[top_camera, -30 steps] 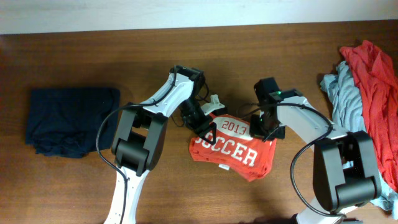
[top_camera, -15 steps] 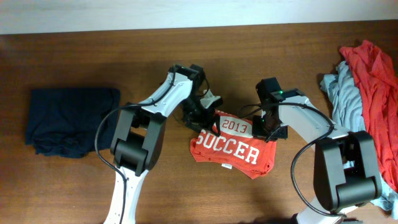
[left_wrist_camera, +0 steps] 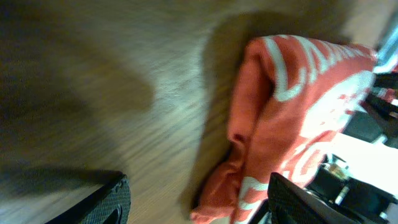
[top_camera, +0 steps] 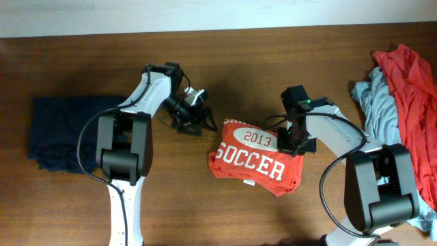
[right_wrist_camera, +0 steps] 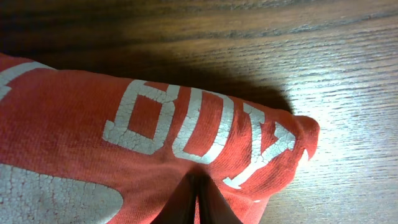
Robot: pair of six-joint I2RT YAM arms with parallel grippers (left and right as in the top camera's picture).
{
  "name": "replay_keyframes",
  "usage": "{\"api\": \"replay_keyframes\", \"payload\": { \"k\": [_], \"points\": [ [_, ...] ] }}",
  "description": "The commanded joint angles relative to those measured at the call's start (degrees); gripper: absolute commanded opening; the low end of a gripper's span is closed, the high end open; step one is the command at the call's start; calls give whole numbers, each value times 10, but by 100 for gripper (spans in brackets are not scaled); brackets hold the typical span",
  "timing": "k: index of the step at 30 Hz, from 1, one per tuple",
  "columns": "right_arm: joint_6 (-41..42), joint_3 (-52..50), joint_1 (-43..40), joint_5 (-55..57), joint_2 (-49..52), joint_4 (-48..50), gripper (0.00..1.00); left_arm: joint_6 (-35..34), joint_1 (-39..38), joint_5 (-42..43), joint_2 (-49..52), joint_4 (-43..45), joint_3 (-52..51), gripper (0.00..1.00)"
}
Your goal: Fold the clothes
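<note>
Dark wooden table [top_camera: 273,61] across the whole overhead view, with a pale strip of wall [top_camera: 205,14] along the top edge. At the far right, a loose pile: red T-shirt [top_camera: 410,89] draped over grey-blue T-shirt [top_camera: 375,113]. At centre left, navy T-shirt [top_camera: 75,133] folded into a rough rectangle. Just right of centre, orange-red T-shirt [top_camera: 256,171] folded small, white lettering [top_camera: 251,164] facing up.

Against the picture from a second ago: left gripper [top_camera: 203,121] no longer at the upper left edge of the orange-red T-shirt, now drawn off toward the upper left, with bare wood between fingertips and cloth. Left arm [top_camera: 147,102] swung leftward with it. Upper left corner of that shirt now uncovered and lying flat. Right gripper [top_camera: 292,140] at the same spot as before, on the shirt's upper right corner.

Left gripper: jaws spread wide, wider than a second ago, with nothing between them. In the left wrist view, black fingers [left_wrist_camera: 109,199] low in the frame at either side, well apart. Right gripper: clamped tight on a pinch of orange-red cloth; in the right wrist view, fabric gathered into a crease at bottom centre, white letters just above it.

Orange-red T-shirt: to the right of and slightly below the left gripper, near but apart; its folded edge fills the right half of the left wrist view. Upper right corner held in the right gripper.
</note>
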Motion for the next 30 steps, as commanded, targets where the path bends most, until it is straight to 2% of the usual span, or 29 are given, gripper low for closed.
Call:
{"api": "replay_keyframes", "payload": {
  "k": [1, 8, 15, 17, 25, 30],
  "points": [
    [0, 3, -5, 12, 3, -2, 9, 13, -41, 18, 15, 29, -63, 72],
    [0, 3, -5, 12, 3, -4, 9, -13, -104, 62, 15, 67, -112, 74],
    [0, 3, -5, 11, 3, -5, 8, -35, -119, 81, 15, 64, -112, 72],
    [0, 3, -5, 11, 3, -5, 9, -35, -119, 81, 15, 64, -112, 61],
    [0, 3, -5, 11, 3, -5, 8, -24, -119, 85, 15, 64, -112, 3],
    [0, 4, -6, 12, 2, -15, 4, -11, -117, 91, 12, 63, -112, 1]
  ]
}}
